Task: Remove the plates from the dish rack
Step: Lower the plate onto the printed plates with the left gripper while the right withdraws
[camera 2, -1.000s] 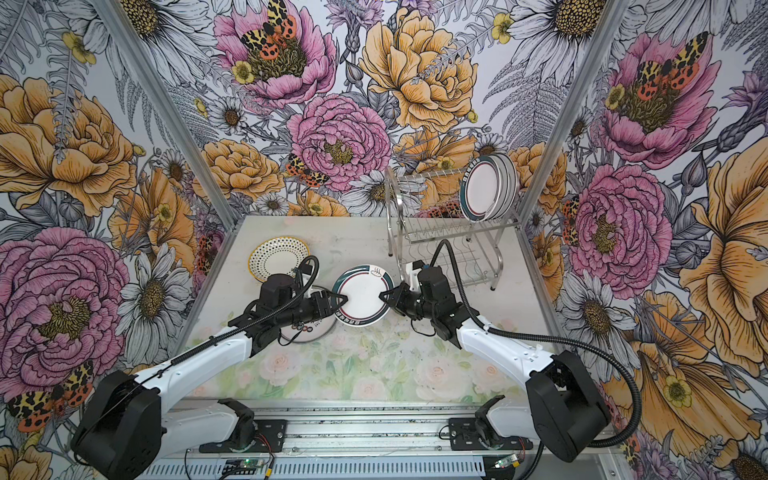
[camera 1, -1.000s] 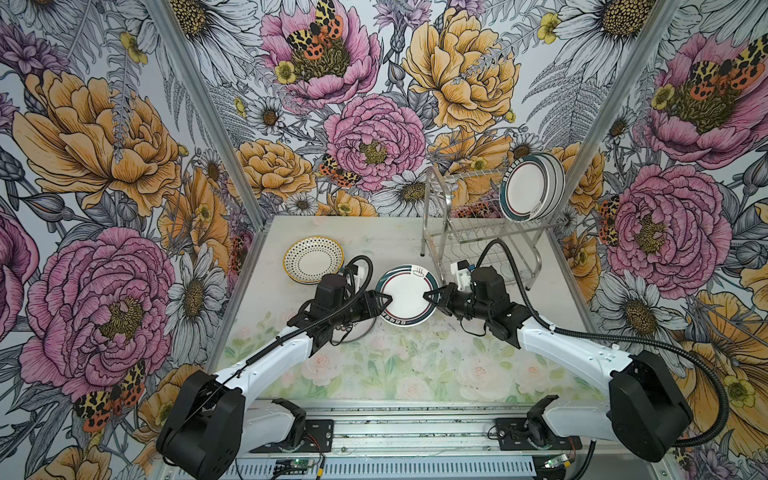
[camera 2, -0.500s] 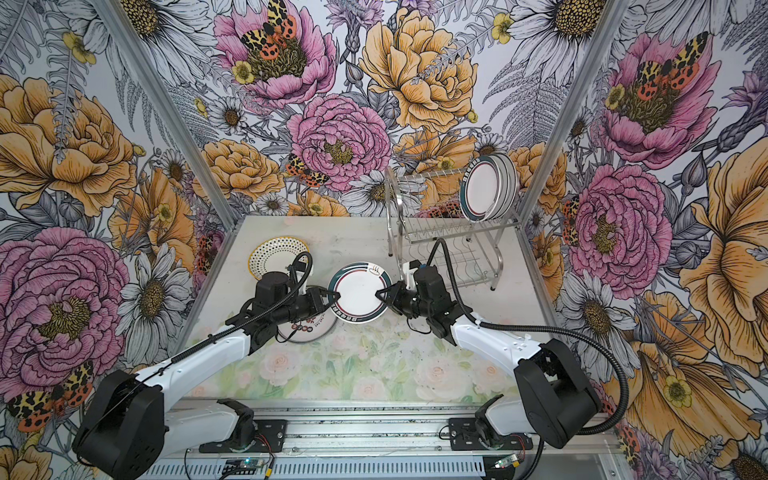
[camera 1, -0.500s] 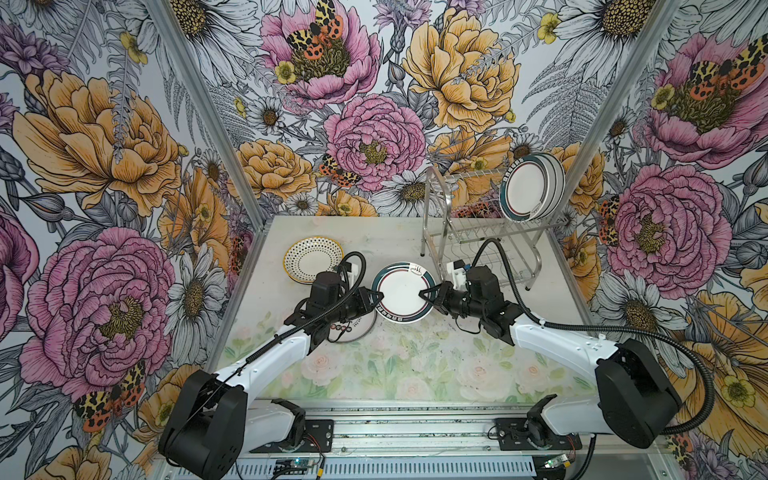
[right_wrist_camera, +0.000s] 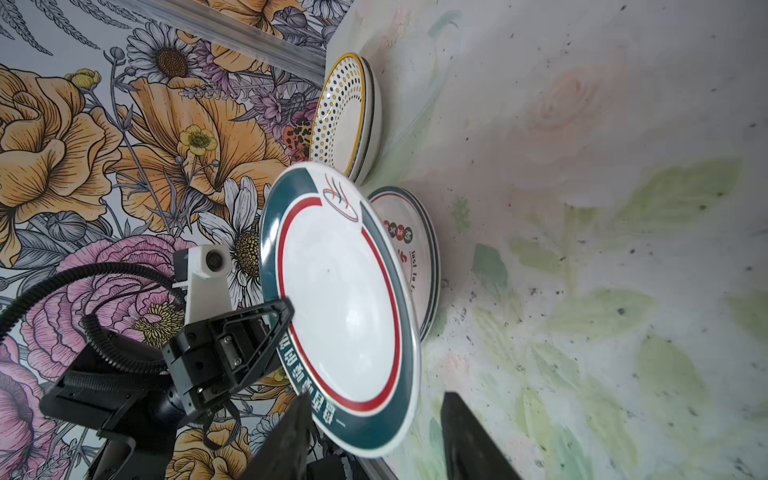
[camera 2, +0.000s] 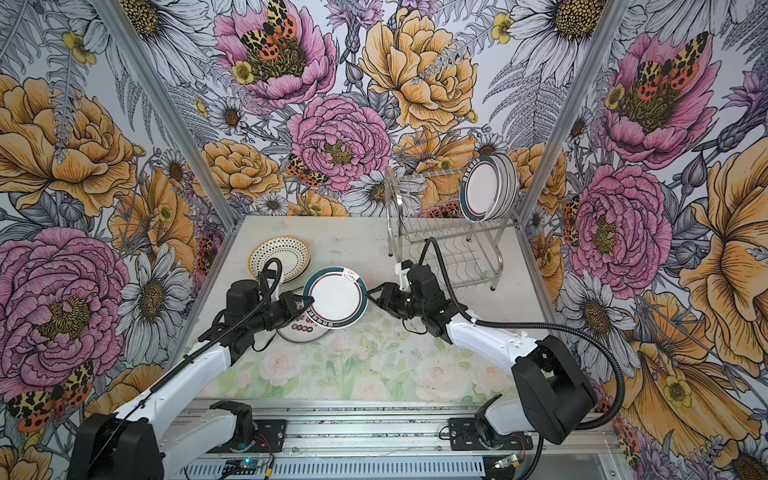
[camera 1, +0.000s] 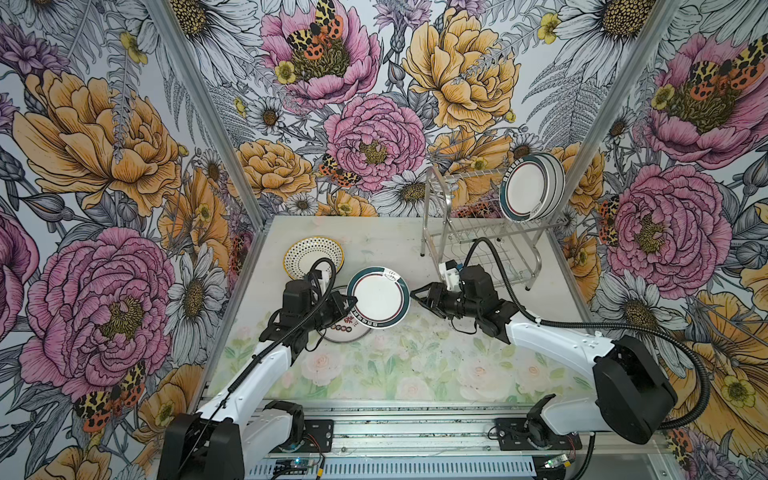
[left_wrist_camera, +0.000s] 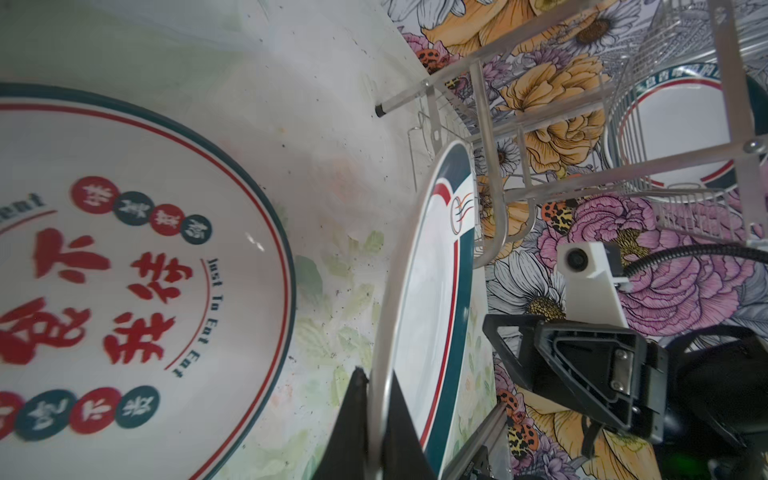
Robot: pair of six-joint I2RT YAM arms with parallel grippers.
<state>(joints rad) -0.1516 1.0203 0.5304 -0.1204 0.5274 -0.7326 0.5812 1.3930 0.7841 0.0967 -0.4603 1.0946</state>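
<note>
While clenched on the left rim by left gripper (camera 1: 351,300) | teal-ringed plate (camera 1: 379,297) centre frame, raised over red-character plate (camera 1: 345,331) | right gripper (camera 1: 415,294) slack, jaws spread just clear of the right rim.

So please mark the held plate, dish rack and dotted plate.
held plate (camera 1: 379,297), in a top view, centre
dish rack (camera 1: 478,227), in a top view, upper tier
dotted plate (camera 1: 303,253), in a top view, inner face

Robot lab cell: 3 flower-print walls (camera 1: 104,187) on aluminium posts (camera 1: 208,108) box in the counter (camera 1: 395,365) under the jaws; 2 arms (camera 1: 257,374) mount on a rail (camera 1: 415,434) behind them.
</note>
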